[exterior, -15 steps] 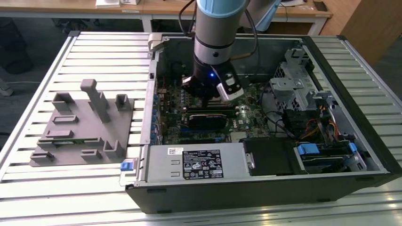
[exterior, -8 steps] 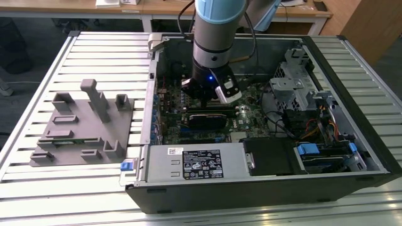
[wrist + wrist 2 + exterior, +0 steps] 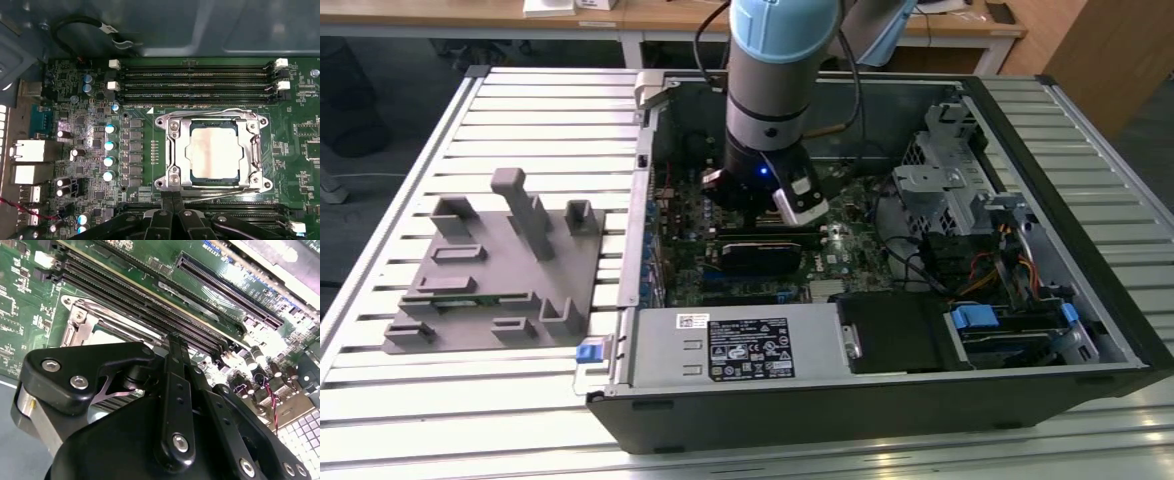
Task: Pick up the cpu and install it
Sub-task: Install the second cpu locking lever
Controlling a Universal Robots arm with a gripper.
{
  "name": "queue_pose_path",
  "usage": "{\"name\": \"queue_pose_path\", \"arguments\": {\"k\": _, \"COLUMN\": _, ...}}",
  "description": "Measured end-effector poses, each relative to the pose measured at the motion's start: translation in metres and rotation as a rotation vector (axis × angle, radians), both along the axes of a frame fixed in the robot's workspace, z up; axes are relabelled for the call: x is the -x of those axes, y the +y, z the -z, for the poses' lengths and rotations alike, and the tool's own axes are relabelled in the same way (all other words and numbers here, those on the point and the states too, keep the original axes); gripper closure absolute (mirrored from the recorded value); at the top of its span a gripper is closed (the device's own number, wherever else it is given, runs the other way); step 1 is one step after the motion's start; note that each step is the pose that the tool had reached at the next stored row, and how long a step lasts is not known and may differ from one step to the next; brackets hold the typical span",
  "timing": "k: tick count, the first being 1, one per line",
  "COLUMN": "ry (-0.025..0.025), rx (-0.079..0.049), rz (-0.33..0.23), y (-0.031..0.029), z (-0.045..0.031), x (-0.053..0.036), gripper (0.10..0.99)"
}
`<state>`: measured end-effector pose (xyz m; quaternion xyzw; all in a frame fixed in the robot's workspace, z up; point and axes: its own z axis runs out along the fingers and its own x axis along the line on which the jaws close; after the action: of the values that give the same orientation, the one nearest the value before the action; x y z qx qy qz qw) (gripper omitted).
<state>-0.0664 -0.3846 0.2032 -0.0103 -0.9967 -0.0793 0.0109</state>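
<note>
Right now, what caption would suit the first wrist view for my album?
The cpu lies in its metal socket frame on the motherboard, beside empty memory slots.

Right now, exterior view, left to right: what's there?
Grey plastic fixture on the slatted table → white-labelled silver power supply box at the case's front → robot arm's black gripper over the green motherboard → blue-tabbed drive bay.

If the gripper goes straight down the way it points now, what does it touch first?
Most likely the motherboard just beside the socket frame that holds the cpu; the gripper sits at the frame's edge, but depth is hard to judge.
</note>
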Motion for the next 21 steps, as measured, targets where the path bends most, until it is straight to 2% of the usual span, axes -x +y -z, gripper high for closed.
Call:
{"name": "queue_pose_path", "arguments": {"k": 6, "ry": 0.0002, "rx": -0.004, "rz": 0.0, "y": -0.0002, "z": 0.0033, "x": 0.001, "gripper": 0.98}}
{"name": "queue_pose_path", "arguments": {"k": 13, "ry": 0.0002, "rx": -0.026, "rz": 0.0, "y": -0.0002, "z": 0.0056, "x": 0.0051, "gripper": 0.98}}
{"name": "queue_pose_path", "arguments": {"k": 21, "ry": 0.0, "rx": -0.038, "rz": 0.0, "y": -0.0001, "z": 0.0076, "x": 0.0056, "gripper": 0.98}}
